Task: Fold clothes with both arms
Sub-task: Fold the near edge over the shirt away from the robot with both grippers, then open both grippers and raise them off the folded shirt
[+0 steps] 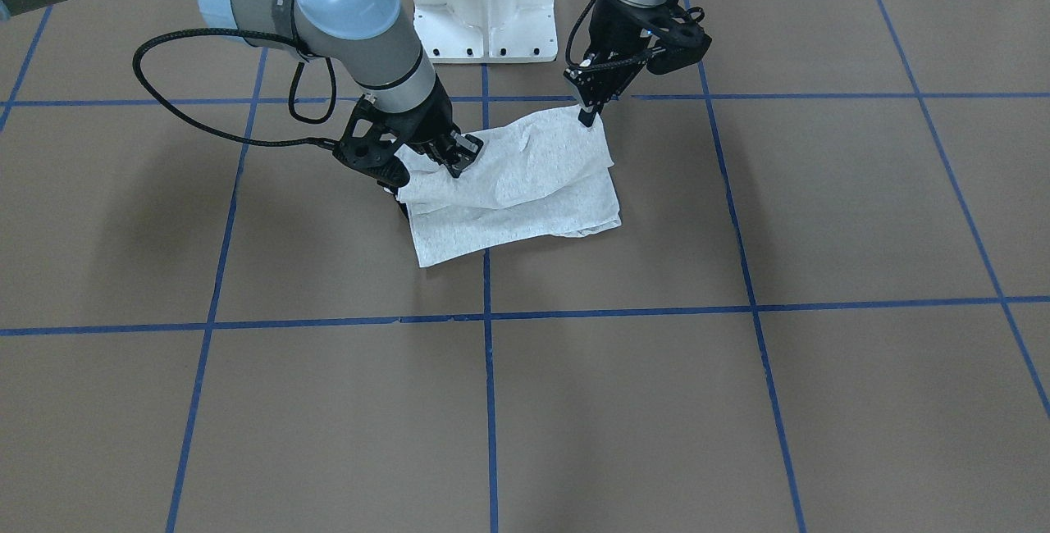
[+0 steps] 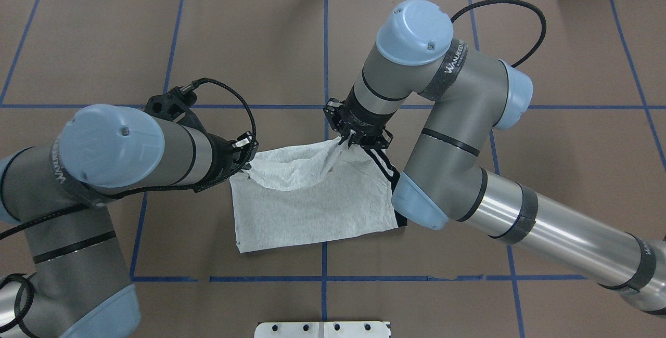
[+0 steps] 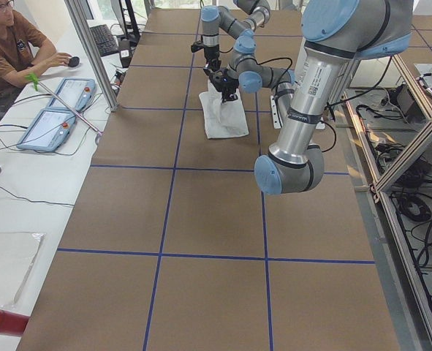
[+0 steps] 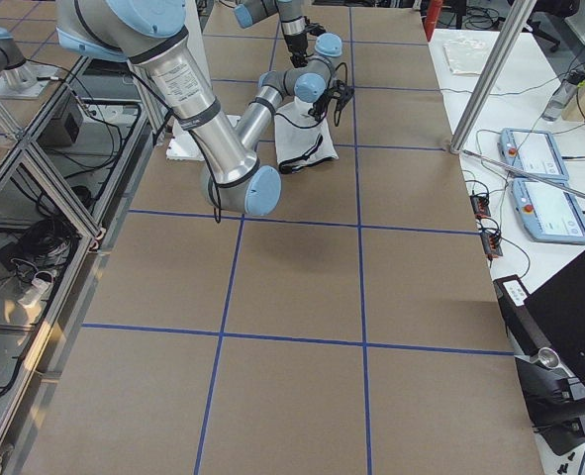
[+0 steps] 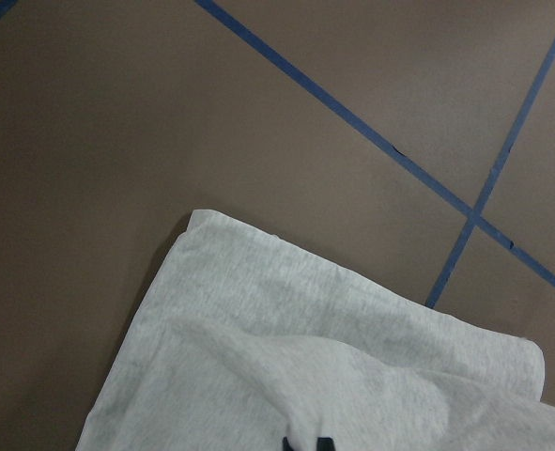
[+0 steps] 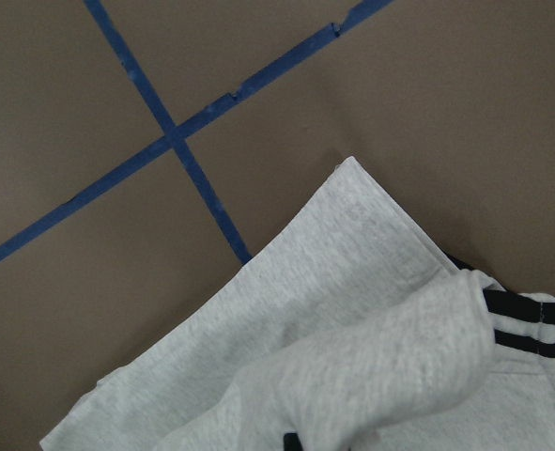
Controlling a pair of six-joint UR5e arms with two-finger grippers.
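While both arms reach in low over the garment, the left tool [image 2: 248, 167] is pressed together on a pinch of grey fabric at the left end of the T-shirt [image 2: 312, 208]. Its dark tips just poke into the bottom edge of the left wrist view. The right tool [image 2: 347, 141] is also closed, pinching a bunched ridge of the top layer at the shirt's right end. That top layer is raised and wrinkled between the two tools, and the lower layers lie flat on the worktop [image 2: 468, 67].

The T-shirt is folded to a rough rectangle, plain grey side up. It sits near the worktop's middle, across one blue tape line [image 2: 323, 260]. Black-and-white striped trim [image 6: 521, 324] shows just beside the right tool's pinch in the right wrist view. Black edging peeks out at the shirt's right side, partly under the right arm [image 2: 458, 119]. The left arm [image 2: 109, 156] comes in from the left.

The white pedestal base [image 1: 484, 16] stands apart from the shirt on the robot's side. A person [image 3: 11, 44] sits at the side bench near two touchscreen pendants [image 3: 49, 126].
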